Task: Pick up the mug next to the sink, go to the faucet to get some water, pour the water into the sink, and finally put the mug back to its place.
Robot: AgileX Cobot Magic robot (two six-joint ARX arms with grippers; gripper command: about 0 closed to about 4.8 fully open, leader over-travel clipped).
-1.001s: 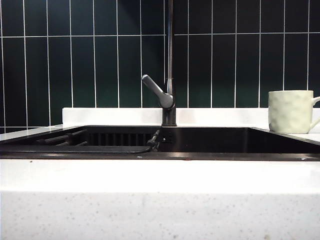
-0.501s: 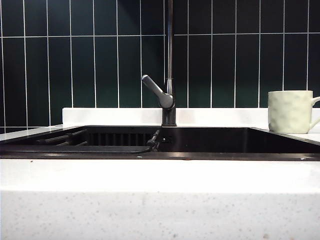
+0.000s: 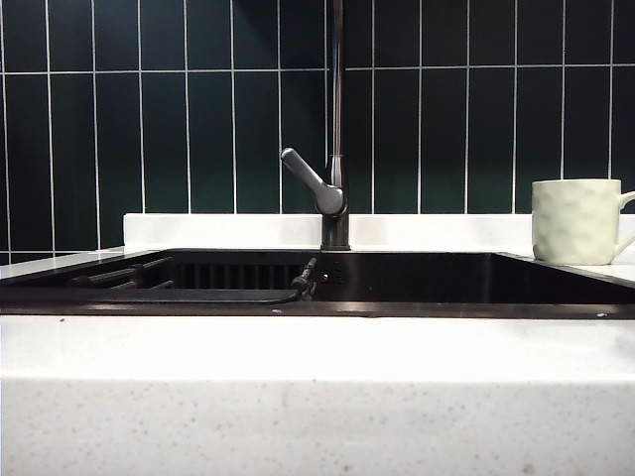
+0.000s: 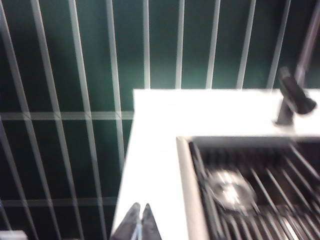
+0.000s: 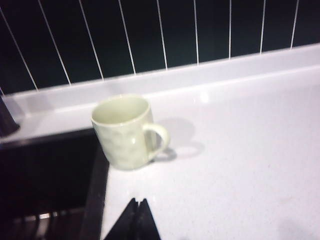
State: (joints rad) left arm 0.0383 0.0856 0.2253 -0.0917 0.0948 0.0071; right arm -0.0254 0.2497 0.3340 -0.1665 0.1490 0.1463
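Beside the sink point(image 3: 417, 283), on the white worktop point(image 5: 240, 150) at its right rim, stands the mug point(image 5: 125, 132), upright, handle pointing away from the basin. Right hand point(image 5: 136, 220) hovers near it, clenched, empty. Left hand point(image 4: 140, 225), also clenched, hangs to the left of the sink. Faucet point(image 3: 337, 119) rises behind the basin.

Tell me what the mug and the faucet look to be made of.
The mug: probably glazed ceramic, given its pale cream, dimpled, softly shiny wall. The faucet: likely metal, a thin dark pipe with a bright reflective streak and a grey satin lever.
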